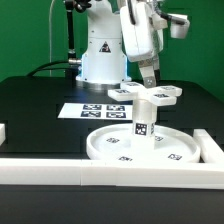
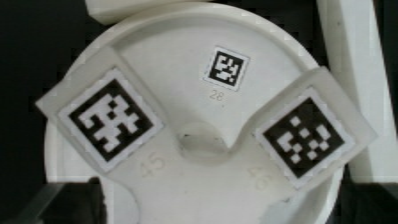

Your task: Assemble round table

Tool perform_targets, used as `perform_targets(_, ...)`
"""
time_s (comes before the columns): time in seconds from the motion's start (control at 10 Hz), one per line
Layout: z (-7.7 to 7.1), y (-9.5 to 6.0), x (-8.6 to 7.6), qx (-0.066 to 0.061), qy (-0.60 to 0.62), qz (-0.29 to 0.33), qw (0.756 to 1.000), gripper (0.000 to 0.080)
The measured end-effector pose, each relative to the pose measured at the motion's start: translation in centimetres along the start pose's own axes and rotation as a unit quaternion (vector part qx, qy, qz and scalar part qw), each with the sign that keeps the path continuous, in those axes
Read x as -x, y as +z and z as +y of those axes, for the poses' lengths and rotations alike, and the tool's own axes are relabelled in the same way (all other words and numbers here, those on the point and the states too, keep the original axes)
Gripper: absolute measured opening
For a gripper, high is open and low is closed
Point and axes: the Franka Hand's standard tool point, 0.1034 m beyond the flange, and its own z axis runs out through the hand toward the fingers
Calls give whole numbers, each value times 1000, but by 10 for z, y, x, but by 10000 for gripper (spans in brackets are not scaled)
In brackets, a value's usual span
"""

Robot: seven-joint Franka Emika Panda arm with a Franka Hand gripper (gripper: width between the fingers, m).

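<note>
Three kit parts are in the exterior view, one of each: the disc (image 1: 150,150), the post (image 1: 141,122) and the cross (image 1: 150,96). You will find the disc flat on the black table (image 1: 40,120), near the front rail (image 1: 100,168). The post stands upright inside the disc and shows two markers on its sides. The cross lies level on the top of the post. The gripper (image 1: 150,82) reaches down onto the cross from above. Its jaws stand apart, not clamped. One marker board (image 1: 95,109) lies behind the disc, toward the exterior view's left. The wrist view shows the cross (image 2: 205,110), the disc and part of the rails, where you can count two markers on the cross's arms. The exterior view alone shows the post and marker board.
</note>
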Motion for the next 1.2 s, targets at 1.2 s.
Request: perform_targets(1.2, 1, 0, 6, 26, -623, 17, 781, 649)
